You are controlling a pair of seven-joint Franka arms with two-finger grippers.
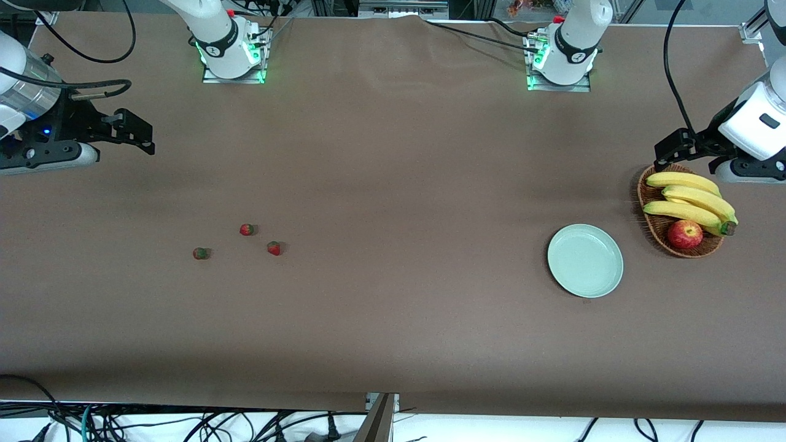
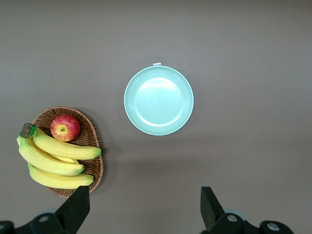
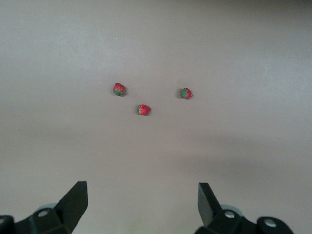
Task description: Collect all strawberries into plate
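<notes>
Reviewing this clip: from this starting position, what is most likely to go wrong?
1. The three strawberries are tiny and close together; the open right gripper may nudge one while pinching another.
2. They lie at the right arm's end, the plate at the left arm's, so a berry may slip during the long carry.
3. The open left gripper waits above the basket.

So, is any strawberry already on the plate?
No, the plate holds nothing, and all three strawberries lie on the table toward the right arm's end.

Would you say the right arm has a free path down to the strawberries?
Probably yes: the right hand is open, and the strawberries lie apart on bare table with nothing around them.
</notes>
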